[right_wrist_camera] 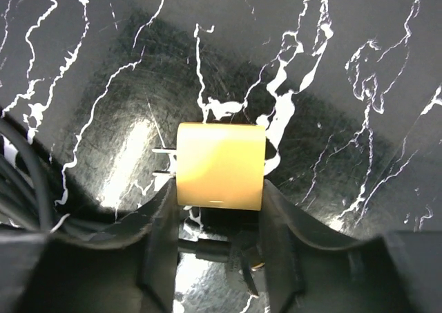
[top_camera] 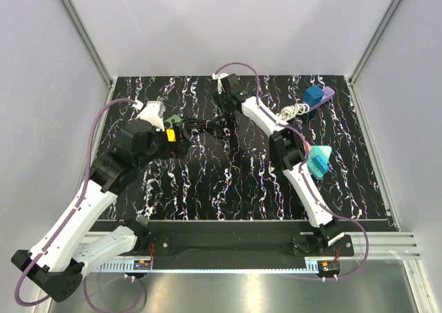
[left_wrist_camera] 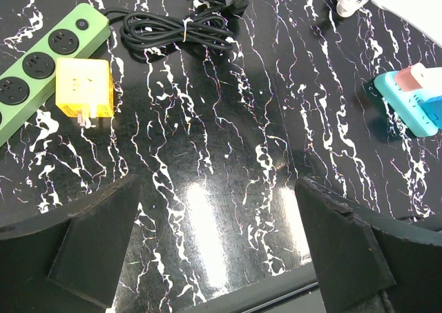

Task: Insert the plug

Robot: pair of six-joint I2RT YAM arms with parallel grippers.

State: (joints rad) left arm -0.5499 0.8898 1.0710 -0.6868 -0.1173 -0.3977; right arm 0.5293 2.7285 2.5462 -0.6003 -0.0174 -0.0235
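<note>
My right gripper (right_wrist_camera: 219, 188) is shut on a pale yellow plug (right_wrist_camera: 221, 164), whose two prongs point left just above the black marble table. In the top view this gripper (top_camera: 224, 104) is at the far middle, and the plug is hidden under it. A green power strip (left_wrist_camera: 41, 71) lies at the left, also in the top view (top_camera: 173, 121). A second yellow plug (left_wrist_camera: 84, 87) lies beside it, prongs down toward the camera, and shows in the top view (top_camera: 171, 135). My left gripper (left_wrist_camera: 217, 244) is open and empty over bare table, right of the strip (top_camera: 178, 144).
The strip's bundled black cable (left_wrist_camera: 179, 31) (top_camera: 207, 126) lies between the two grippers and shows at the left of the right wrist view (right_wrist_camera: 21, 182). A teal power strip (top_camera: 319, 161) lies at the right. A blue adapter (top_camera: 314, 95) and a white coiled cable (top_camera: 295, 110) lie far right.
</note>
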